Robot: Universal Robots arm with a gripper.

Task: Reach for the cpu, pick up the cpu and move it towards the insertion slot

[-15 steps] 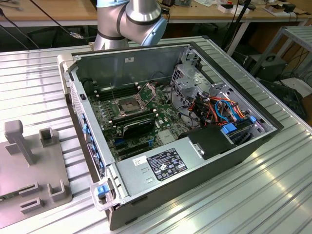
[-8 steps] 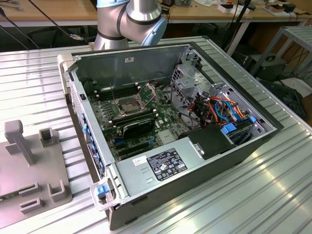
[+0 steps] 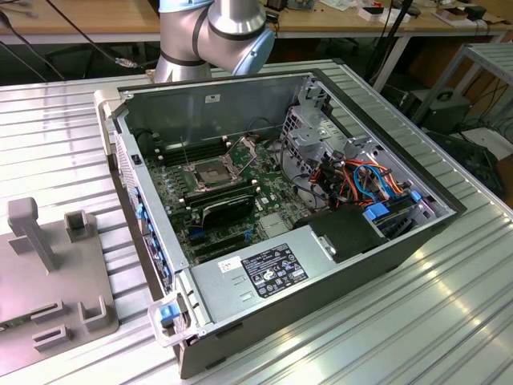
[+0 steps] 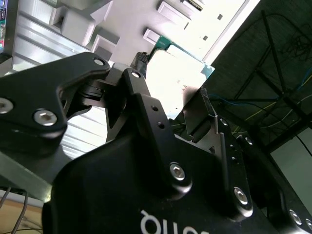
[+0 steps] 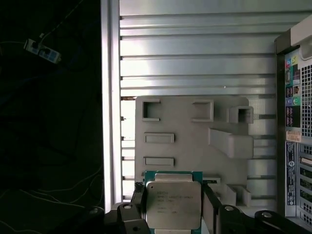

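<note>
cpu (image 5: 173,207) with faint unreadable print on its lid, clamped at both edges by the tool (image 5: 173,194), grey fixture tray (image 5: 190,124) behind

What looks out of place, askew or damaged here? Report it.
Nothing stands out. The cpu sits square in the gripper over the grey fixture plate. The insertion slot in the open case shows no damage.

My claw (image 4: 170,78): black fingers (image 4: 140,95) clamped either side of the cpu (image 4: 184,54), its green edge showing. Beyond my fingertips, a grey fixture block (image 4: 80,23) on the ribbed table (image 4: 34,41).
</note>
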